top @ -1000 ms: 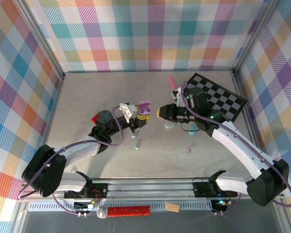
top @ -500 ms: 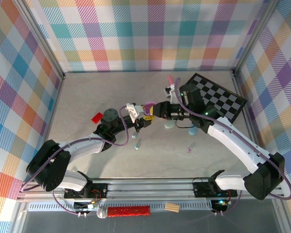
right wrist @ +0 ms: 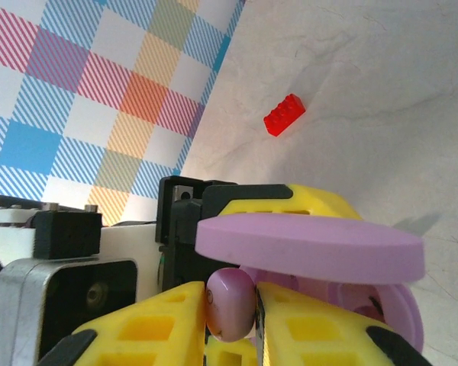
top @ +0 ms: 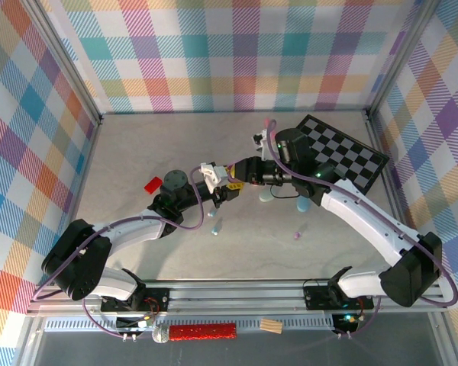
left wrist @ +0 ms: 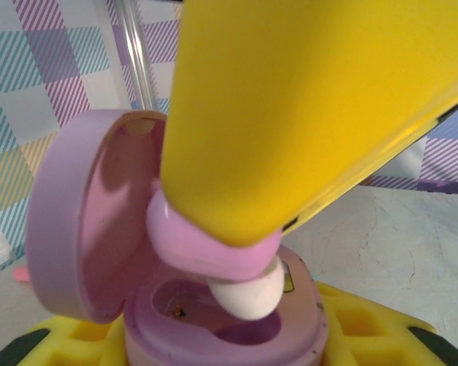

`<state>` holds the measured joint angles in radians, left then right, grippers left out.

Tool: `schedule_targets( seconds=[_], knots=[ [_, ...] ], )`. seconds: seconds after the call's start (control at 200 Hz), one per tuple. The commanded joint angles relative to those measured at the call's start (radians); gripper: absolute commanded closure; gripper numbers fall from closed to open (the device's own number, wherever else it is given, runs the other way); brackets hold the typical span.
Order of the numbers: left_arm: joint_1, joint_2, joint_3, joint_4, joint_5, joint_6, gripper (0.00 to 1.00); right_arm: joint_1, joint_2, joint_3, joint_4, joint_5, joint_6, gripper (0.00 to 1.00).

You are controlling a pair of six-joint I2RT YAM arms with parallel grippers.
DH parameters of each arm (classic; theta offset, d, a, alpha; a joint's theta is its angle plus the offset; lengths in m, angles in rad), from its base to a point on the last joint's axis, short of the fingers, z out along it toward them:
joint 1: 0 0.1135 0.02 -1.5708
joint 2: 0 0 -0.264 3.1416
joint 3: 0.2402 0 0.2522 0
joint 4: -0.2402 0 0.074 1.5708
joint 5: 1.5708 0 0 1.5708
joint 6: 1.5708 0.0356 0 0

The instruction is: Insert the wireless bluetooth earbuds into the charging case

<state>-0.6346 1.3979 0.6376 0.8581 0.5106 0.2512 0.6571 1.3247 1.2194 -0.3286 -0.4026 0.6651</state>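
**Right gripper** (right wrist: 233, 296): its two yellow, cut-out plastic fingers are closed on a small glossy pink earbud (right wrist: 230, 305), which is pinched between the fingertips. In the left wrist view the same bud shows a rounded pink body and a smooth white tip. The tip points down over a socket of the lilac oval charging case (left wrist: 149, 343). Whether the tip touches the socket cannot be told.

**Left gripper** (left wrist: 221, 349): its yellow fingers (left wrist: 57, 339) are clamped against the two sides of the case's base. The case is of matte plastic and stands open. Its hinged lid (left wrist: 84, 221) is swung up to one side and shows a smooth, paler pink hollow. Seen from the right wrist, the lid appears edge-on as a flat, rounded lilac slab just above the pinched bud.

**Surroundings:** the two grippers meet tip to tip above the middle of the pale, faintly veined stone-look table (top: 130, 145).

- A studded red plastic brick (right wrist: 284, 114) lies on the table beside the left arm.
- A small pale loose bud (top: 216, 226) lies near the left gripper.
- A purple loose bud (top: 296, 236) lies apart, below the right arm.
- A black-and-white chequered board (top: 355, 156) lies at the far right, under the right arm.
- A pink cone-shaped toy (top: 268, 124) lies just beside the board's far corner.
- Pastel plaid cloth walls (top: 229, 53) enclose the table.
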Motion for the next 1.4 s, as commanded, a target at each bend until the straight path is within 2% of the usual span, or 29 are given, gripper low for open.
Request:
schedule_targets(
  seconds=[0.0, 0.225, 0.425, 0.67, 1.035, 1.215, 1.395],
  knots=[
    [-0.012, 0.004, 0.032, 0.014, 0.005, 0.010, 0.62, 0.010, 0.020, 0.025, 0.035, 0.010, -0.020, 0.76],
    [-0.015, 0.001, 0.036, 0.034, -0.018, -0.029, 0.61, 0.010, 0.033, 0.015, 0.026, 0.026, -0.021, 0.76],
    [-0.014, 0.007, 0.048, 0.032, -0.027, -0.046, 0.62, 0.010, 0.028, 0.016, 0.014, 0.038, -0.025, 0.64],
    [-0.014, 0.000, 0.051, 0.032, -0.024, -0.053, 0.62, 0.010, 0.002, 0.015, -0.023, 0.097, -0.056, 0.63],
    [0.009, 0.020, 0.047, 0.029, -0.047, -0.073, 0.61, 0.010, -0.027, -0.009, 0.007, 0.078, -0.082, 0.66],
    [0.042, 0.063, 0.046, 0.061, -0.047, -0.093, 0.62, 0.010, -0.114, -0.077, 0.129, 0.010, -0.141, 0.53],
    [0.069, 0.095, 0.043, 0.084, -0.053, -0.098, 0.62, 0.010, -0.235, -0.155, 0.201, 0.031, -0.179, 0.42]
  ],
)
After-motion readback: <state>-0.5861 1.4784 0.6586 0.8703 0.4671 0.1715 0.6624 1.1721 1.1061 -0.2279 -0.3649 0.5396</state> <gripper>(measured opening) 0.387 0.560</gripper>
